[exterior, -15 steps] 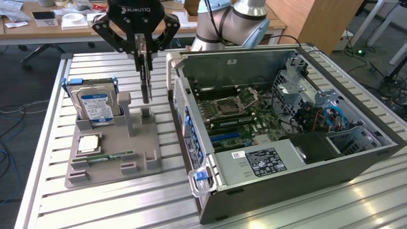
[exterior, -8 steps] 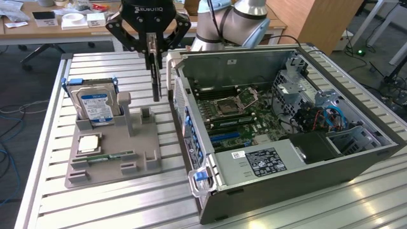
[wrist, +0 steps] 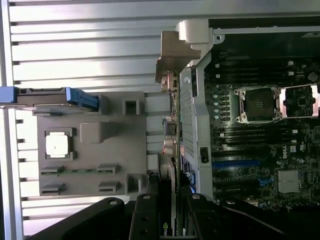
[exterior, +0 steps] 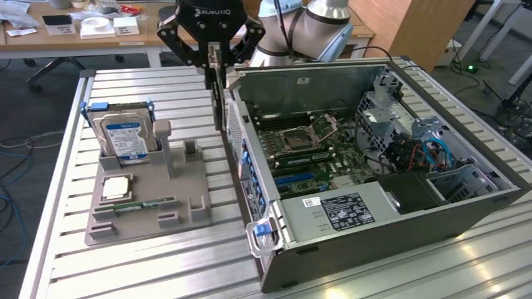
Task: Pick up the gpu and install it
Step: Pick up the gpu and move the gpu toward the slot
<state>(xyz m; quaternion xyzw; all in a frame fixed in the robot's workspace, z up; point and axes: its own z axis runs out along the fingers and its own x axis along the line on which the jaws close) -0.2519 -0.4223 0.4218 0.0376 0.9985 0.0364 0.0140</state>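
Exterior view: claw (exterior: 214, 61) partly closed, clamping gpu (exterior: 218, 99) by its upper long edge. Card hangs edge-on below claw, long axis running level, front to back, silver bracket at back end. Gpu sits just outside computer case (exterior: 332, 75) wall, on exterior view's left, over gap between case and grey holder (exterior: 141, 205) on tabletop (exterior: 166, 274). Motherboard (exterior: 308, 149) lies toward exterior view's right of card, inside case.

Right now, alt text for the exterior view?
The gripper holds the gpu edge-on and upright above the table, just outside the open computer case. On the exterior view's left, a gray fixture carries a hard drive.
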